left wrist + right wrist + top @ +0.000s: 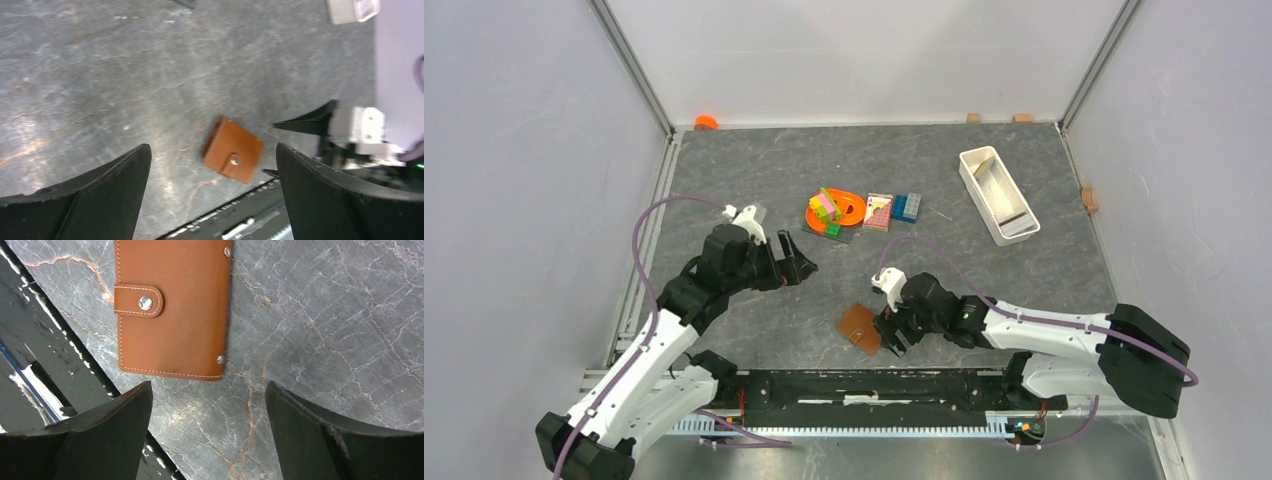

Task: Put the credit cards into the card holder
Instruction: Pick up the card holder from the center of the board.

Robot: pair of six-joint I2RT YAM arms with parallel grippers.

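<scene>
Both jaws spread. Card holder [172,310] snapped shut before right jaws; tray [980,198] well apart.

Card holder [172,310]: brown leather, smooth, satin-matt, edged with pale thread stitching; snap button [145,302] and corner rivets [220,359] of bright polished metal. Table [325,315]: grey stone-look top, rust-veined, smooth with a dull sheen. Right gripper [207,390]: fingers [100,440] of matt black plastic. Tray [980,152], far right: white plastic, smooth.
</scene>
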